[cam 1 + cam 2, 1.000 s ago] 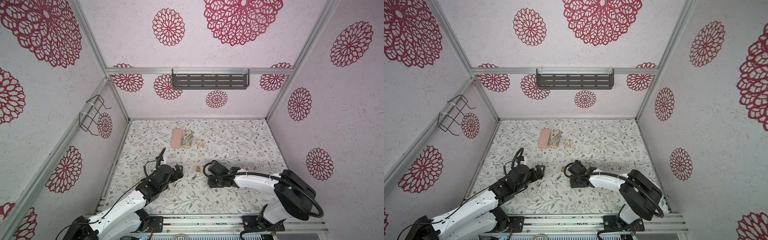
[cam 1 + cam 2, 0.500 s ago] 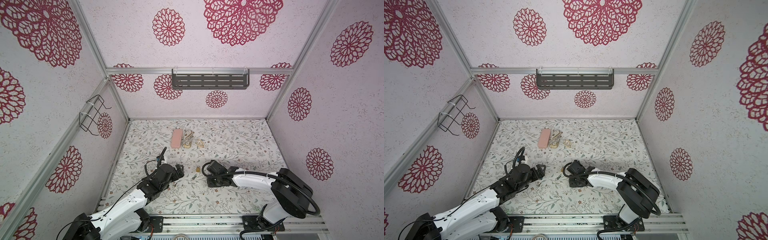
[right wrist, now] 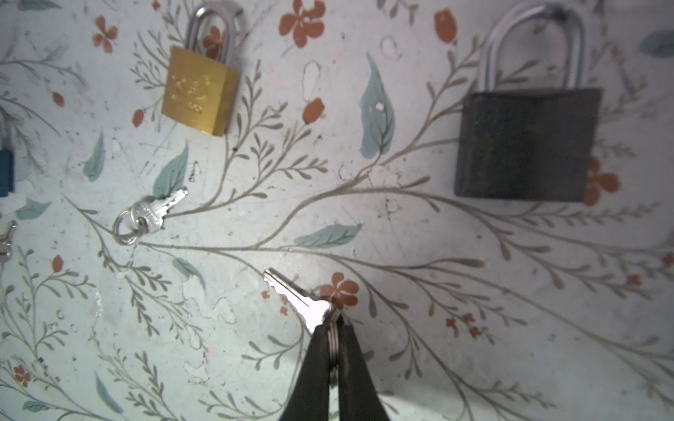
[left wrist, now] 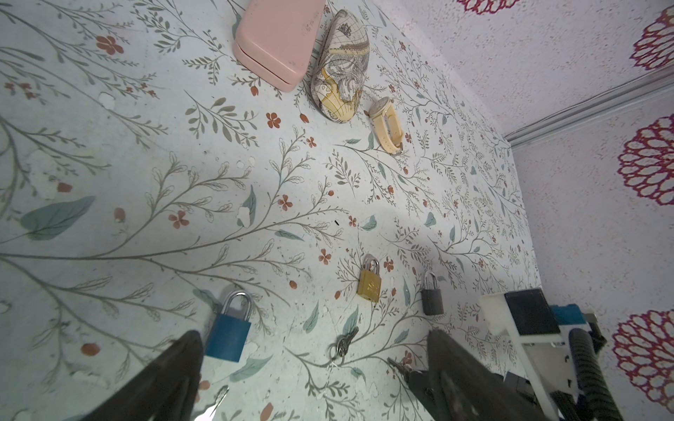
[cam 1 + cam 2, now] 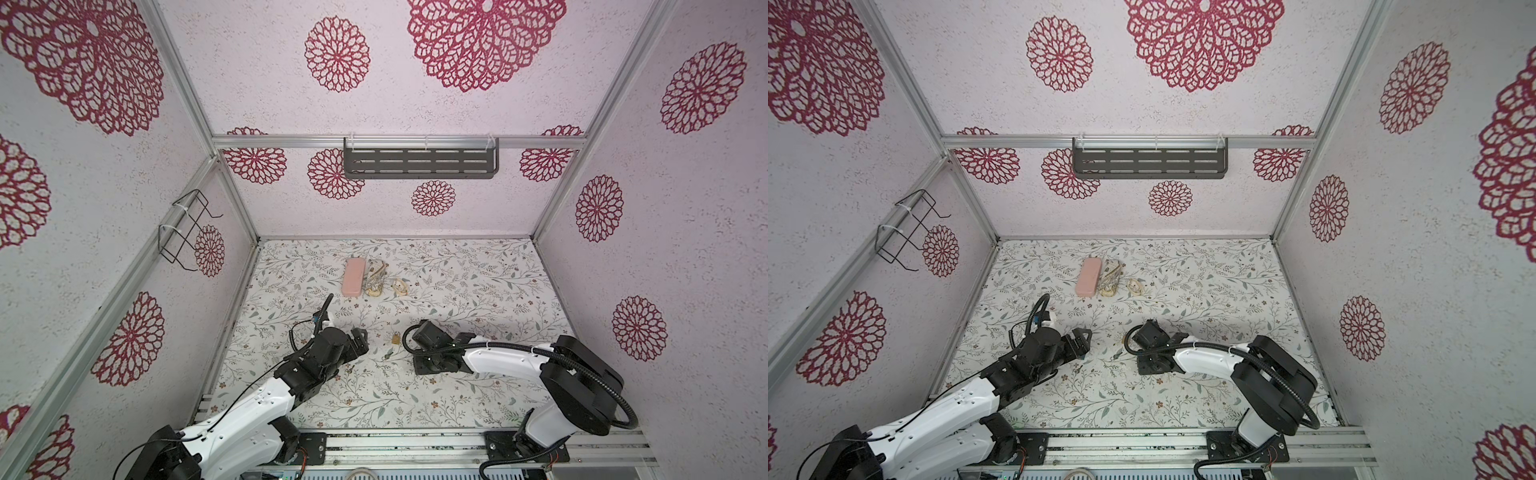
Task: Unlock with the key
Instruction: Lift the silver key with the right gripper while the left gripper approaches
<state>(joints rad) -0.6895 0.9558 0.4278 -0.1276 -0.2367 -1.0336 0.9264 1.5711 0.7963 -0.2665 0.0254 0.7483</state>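
Observation:
In the right wrist view my right gripper point(image 3: 333, 326) is shut on the ring of a silver key point(image 3: 291, 296), whose blade sticks out just above the floral table. Ahead of it lie a dark grey padlock point(image 3: 525, 145), a brass padlock point(image 3: 198, 94) and a second ringed key point(image 3: 146, 215). In the left wrist view my left gripper point(image 4: 313, 333) is open and empty, with a blue padlock point(image 4: 228, 333) by one finger and the loose key point(image 4: 341, 344) between the fingers. In both top views the brass padlock point(image 5: 395, 340) point(image 5: 1124, 338) lies between the two grippers point(image 5: 359, 340) point(image 5: 419, 365).
A pink case point(image 5: 354, 276), a map-printed glasses case point(image 5: 376, 277) and a cream watch point(image 5: 400, 286) lie towards the back of the table. A dark shelf point(image 5: 419, 163) hangs on the back wall and a wire rack point(image 5: 187, 228) on the left wall.
My right gripper has closed on the key's ring. The left arm has edged slightly towards the middle, its gripper still open.

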